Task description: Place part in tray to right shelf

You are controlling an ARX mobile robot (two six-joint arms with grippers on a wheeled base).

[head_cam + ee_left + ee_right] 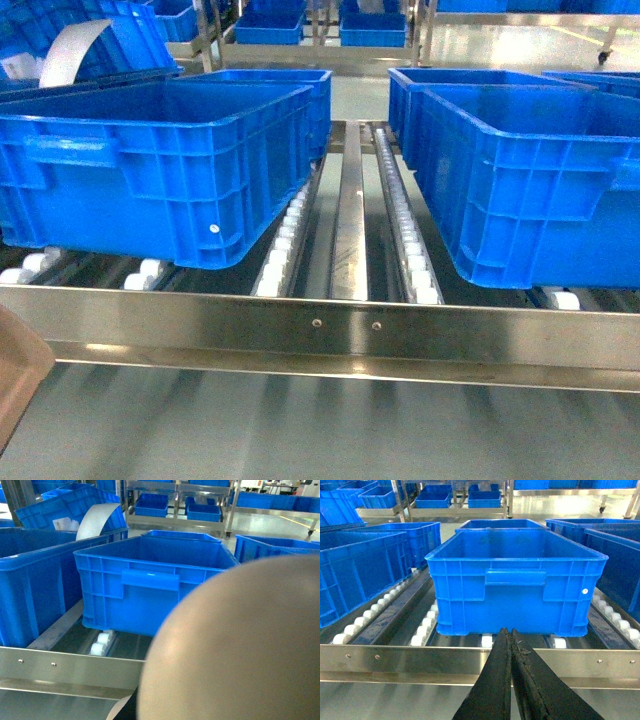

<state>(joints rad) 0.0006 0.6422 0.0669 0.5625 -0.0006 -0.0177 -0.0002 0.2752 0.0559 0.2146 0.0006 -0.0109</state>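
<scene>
The right gripper (510,645) is closed on nothing, near the shelf rail (420,661); the left gripper's state is hidden behind the beige tray (240,645). The crates (517,580) look empty.

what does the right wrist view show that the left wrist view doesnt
Only the right wrist view shows the right gripper, its black fingers pressed together with nothing between them. The left wrist view shows the beige tray filling its lower right; the left gripper is hidden. Both show blue crates on white rollers behind the shelf's steel front rail.
</scene>
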